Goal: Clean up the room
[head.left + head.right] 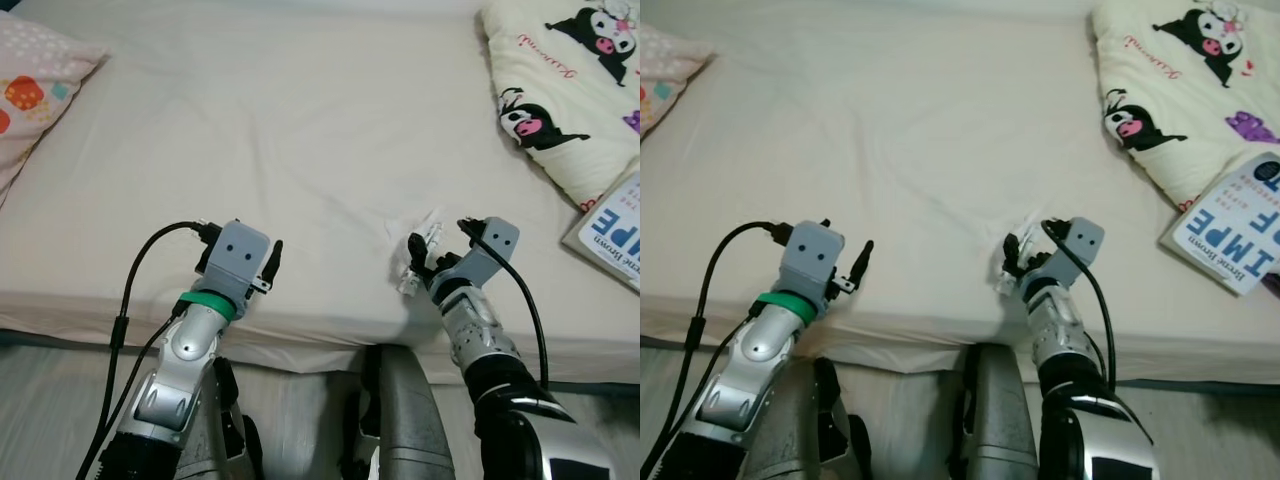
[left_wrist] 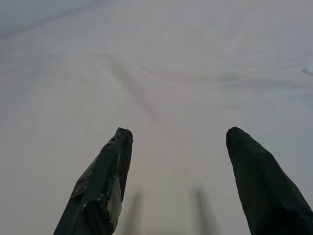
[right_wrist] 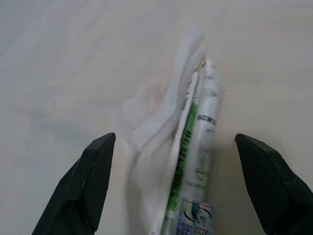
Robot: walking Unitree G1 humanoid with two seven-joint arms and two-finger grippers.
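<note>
Right hand (image 1: 425, 262) spread wide around a crumpled wrapper (image 3: 188, 161) — left hand (image 2: 178, 147) wide over bare bed (image 1: 300, 130).

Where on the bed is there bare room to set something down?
Bare sheet spans from the pillow to the quilt. The right side is crowded with the quilt and book. A wrapper lies between the right gripper fingers.

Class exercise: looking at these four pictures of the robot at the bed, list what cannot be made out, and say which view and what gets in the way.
1. Wrapper: print too small and blurred in the right wrist view; its lower end is cut off by the frame edge.
2. Book: title cut off by the head view's right edge.
3. Pillow: mostly beyond the left edge.
4. Quilt: runs past the top and right edges.
5. Bed: its base is hidden by the robot's body.
</note>
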